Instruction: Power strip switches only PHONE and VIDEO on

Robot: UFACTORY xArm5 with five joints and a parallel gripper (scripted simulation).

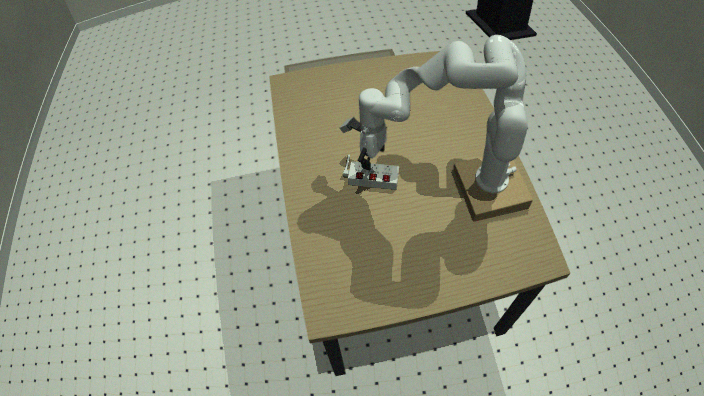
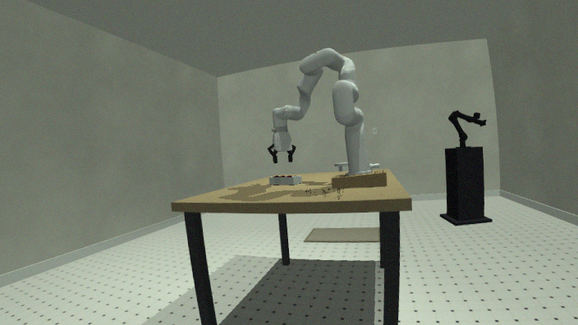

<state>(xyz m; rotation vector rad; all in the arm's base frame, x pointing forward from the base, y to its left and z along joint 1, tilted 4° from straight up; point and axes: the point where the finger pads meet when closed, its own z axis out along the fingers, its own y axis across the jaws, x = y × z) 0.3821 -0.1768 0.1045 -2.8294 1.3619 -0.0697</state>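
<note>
A white power strip [image 1: 369, 174] lies flat on the wooden table, the right way up, with three red switches in a row on top. It also shows in the exterior view [image 2: 285, 179] as a low white block. The switch positions and labels are too small to read. My gripper [image 2: 282, 156] points straight down and hangs above the left part of the strip, clear of it by a small gap. Its black fingers are open and empty. In the top view the gripper [image 1: 364, 161] overlaps the strip's far left edge.
My arm's base stands on a wooden block [image 1: 492, 192] at the table's right side. A black pedestal with a small dark arm [image 2: 465, 185] stands on the floor, away from the table. A mat [image 2: 342, 235] lies on the floor behind the table.
</note>
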